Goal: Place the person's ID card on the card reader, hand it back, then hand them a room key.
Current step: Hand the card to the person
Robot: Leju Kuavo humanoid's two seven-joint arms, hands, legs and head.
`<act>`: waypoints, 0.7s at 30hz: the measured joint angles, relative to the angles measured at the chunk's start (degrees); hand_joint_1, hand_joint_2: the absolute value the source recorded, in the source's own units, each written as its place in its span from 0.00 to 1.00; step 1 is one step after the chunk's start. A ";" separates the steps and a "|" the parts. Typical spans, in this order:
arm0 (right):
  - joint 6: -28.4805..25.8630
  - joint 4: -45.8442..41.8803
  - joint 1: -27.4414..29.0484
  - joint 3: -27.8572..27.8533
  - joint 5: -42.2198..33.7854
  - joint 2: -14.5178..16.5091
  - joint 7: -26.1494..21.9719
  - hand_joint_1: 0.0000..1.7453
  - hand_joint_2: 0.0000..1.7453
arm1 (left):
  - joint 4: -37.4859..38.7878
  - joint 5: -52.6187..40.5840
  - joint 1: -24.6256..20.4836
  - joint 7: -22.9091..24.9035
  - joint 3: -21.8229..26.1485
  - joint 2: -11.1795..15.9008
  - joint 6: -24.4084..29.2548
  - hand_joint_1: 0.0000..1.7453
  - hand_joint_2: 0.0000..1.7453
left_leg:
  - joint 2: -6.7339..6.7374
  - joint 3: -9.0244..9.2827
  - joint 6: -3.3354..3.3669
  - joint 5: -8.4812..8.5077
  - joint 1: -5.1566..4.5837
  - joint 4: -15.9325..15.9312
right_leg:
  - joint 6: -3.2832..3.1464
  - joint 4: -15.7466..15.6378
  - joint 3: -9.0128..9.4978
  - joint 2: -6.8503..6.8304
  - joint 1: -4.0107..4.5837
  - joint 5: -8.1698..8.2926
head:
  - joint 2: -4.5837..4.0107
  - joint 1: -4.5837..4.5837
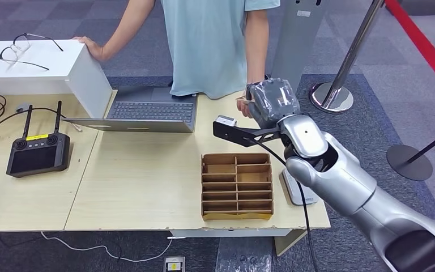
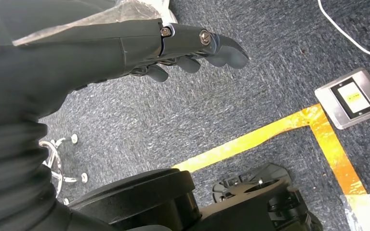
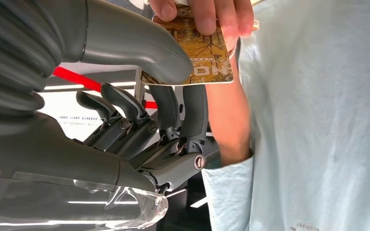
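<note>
Right hand (image 3: 139, 96) raised at the table's far edge, in front of the person (image 1: 212, 39); thumb and fingers pinch a brown-gold card (image 3: 207, 60). The person's fingers (image 3: 212, 14) grip the same card at its other end (both hold it). Left hand (image 2: 173, 48) hangs over grey carpet, fingers open, holding nothing. Cardboard divider box (image 1: 237, 185) sits on the table (image 1: 136, 181), a white flat device (image 1: 297, 190) just beside it.

Your right hand (image 1: 270, 102) hides most of the gold patterned plastic card (image 3: 207, 57) from the head camera; the person's fingers (image 3: 207, 14) and grey thumb cover its print.
</note>
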 joint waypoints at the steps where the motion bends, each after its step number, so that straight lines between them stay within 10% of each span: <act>1: 0.02 0.37 0.02 0.16 0.11 0.01 -0.05 0.28 1.00 | 0.00 0.00 0.00 0.08 -0.03 -0.01 -0.05 0.00 1.00 | 0.00 0.00 0.00 0.00 0.00 0.00 | 0.00 0.00 0.00 0.00 0.00 0.00 | 0.00 0.00; 3: -0.03 1.05 0.14 0.47 0.31 0.01 -0.10 0.01 1.00 | 0.00 0.00 0.00 0.21 -0.06 -0.02 -0.10 0.00 1.00 | 0.00 0.00 0.00 0.00 0.00 0.00 | 0.00 0.00 0.00 0.00 0.00 0.00 | 0.00 0.00; 21: -1.62 -0.46 1.47 0.30 5.05 -1.93 0.70 0.00 1.00 | 0.00 0.74 0.05 0.37 -0.19 -0.28 -0.08 0.00 1.00 | -0.01 -0.05 0.00 0.00 0.02 0.05 | 0.00 -0.01 -0.13 0.00 -0.01 0.00 | 0.00 -0.02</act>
